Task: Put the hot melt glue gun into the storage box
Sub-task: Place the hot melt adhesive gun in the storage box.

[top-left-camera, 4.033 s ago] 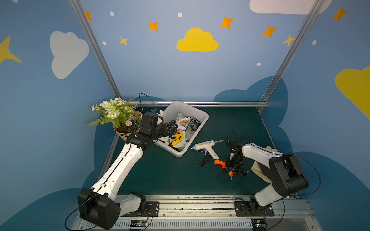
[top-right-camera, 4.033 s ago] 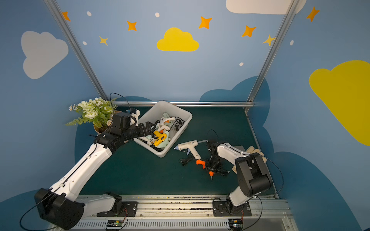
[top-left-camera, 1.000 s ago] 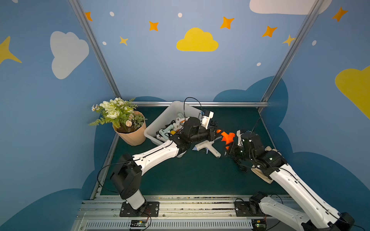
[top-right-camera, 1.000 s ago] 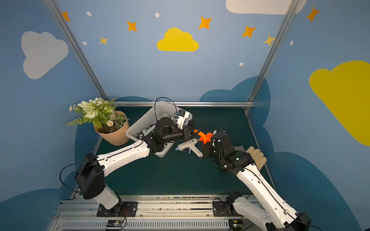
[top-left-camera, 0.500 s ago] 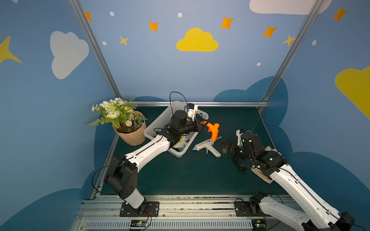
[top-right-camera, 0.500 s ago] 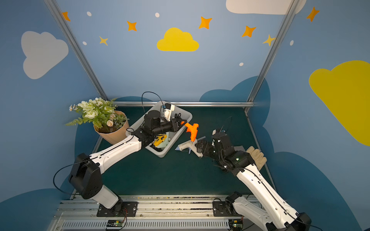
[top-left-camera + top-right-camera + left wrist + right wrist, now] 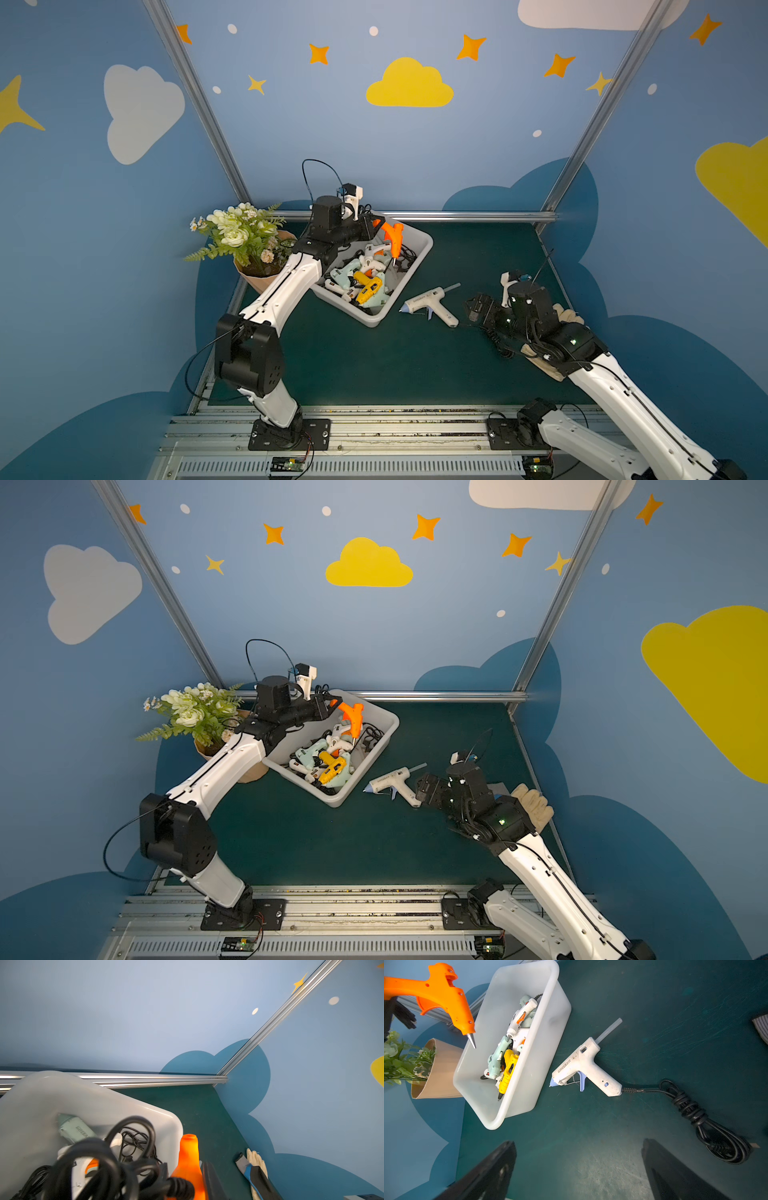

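Right end effector (image 7: 578,1142): jaws spread wide, empty, near the white glue gun (image 7: 583,1068), which lies on the tabletop (image 7: 374,365) at 4 o'clock of the storage box (image 7: 371,322). Left end effector (image 7: 371,226) is clamped on the orange glue gun (image 7: 392,237), nozzle down over the box's 1 o'clock end.
Risks: the box is heaped, so a release could bounce it out, and the black cord (image 7: 180,1186) may snag the rim.
Readable: "GREENER" on the white gun, "GREEN…" on a mint gun (image 7: 74,1128).

walls (image 7: 415,166): blue panels | decor: yellow cloud (image 7: 409,85), white cloud (image 7: 141,112), orange stars (image 7: 319,54) | corners: aluminium posts (image 7: 201,104) | bench (image 7: 374,365): dark green scuffed mat | light: even
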